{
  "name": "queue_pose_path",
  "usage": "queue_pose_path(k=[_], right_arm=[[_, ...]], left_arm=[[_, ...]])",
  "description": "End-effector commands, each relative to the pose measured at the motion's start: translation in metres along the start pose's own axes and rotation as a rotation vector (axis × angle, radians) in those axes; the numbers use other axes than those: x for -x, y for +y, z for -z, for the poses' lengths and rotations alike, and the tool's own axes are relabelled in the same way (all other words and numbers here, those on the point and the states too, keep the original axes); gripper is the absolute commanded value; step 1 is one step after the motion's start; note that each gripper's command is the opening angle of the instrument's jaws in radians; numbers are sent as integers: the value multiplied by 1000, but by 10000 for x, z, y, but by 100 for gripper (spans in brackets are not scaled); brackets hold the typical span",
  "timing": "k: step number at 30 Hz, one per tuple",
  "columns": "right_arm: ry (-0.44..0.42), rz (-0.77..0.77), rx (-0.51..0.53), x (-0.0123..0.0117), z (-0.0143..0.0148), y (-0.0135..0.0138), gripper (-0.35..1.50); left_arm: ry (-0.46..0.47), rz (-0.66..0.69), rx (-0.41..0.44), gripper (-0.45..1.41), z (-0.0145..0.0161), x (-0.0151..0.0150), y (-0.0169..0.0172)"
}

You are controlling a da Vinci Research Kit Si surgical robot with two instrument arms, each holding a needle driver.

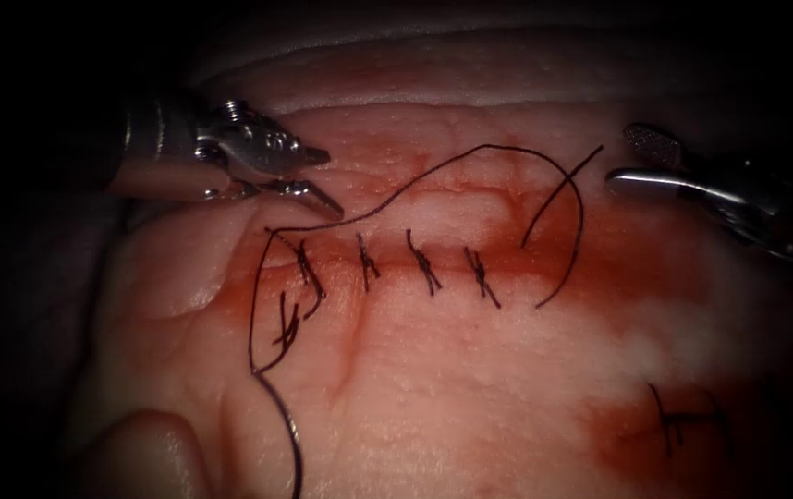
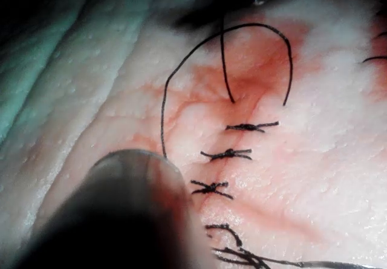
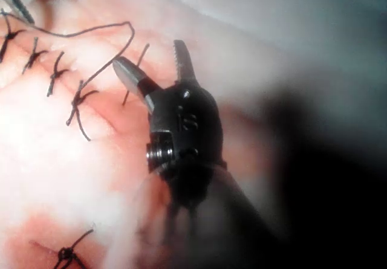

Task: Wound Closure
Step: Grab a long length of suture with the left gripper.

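Nearest the endoscope, the needle (image 1: 278, 420) leaves the lower edge of the picture as a thicker dark curve, and from it the thread climbs the tissue (image 1: 470, 388) towards the left end of the cut (image 1: 452, 261). Off to the near right a separate stitch (image 1: 674, 420) sits in a patch of red fluid (image 1: 600, 268), which also stains the tissue along the cut. Further back, 4 knotted stitches (image 1: 424, 263) cross the cut in a row, with 1 more tangle of knots just below the leftmost.

From that left end the thread runs up beneath the left tool (image 1: 332, 185), sweeps right in a wide arc beyond the cut and drops back across it at its right end. A loose end (image 1: 558, 194) rises from the cut's right end towards the right tool (image 1: 626, 157) and stops just short of it.

The left tool's jaws stand apart and grip nothing; whether the lower jaw touches the thread passing under it I cannot tell. The right tool, right of the cut, is released too, its jaws spread wide in the right wrist view (image 3: 147, 51), holding nothing.

The thicker of the dark curves is the needle
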Motion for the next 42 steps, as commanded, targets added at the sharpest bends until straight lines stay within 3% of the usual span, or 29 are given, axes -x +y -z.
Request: queue_pose_path(k=[1,7,15,25,28,35,42], right_arm=[[0,-1,-2,6,-7,-3,71],[0,-1,-2,6,-7,-3,71],[1,0,-1,7,-7,-4,69],[1,0,-1,7,-7,-4,67],[1,0,-1,7,-7,-4,66],[0,-1,-2,6,-6,-3,66],[-5,-1,-4,4,-4,-3,71]], left_arm=[[-15,-1,11,31,-10,0,0],[-52,-3,33,27,-15,9,3],[-105,-28,42,0,-26,18,2],[-151,-32,65,-1,-39,32,2],[-150,-29,74,-45,-33,28,-4],[7,-15,-31,-45,5,3,-22],[142,-24,-84,-45,37,-17,-23]])
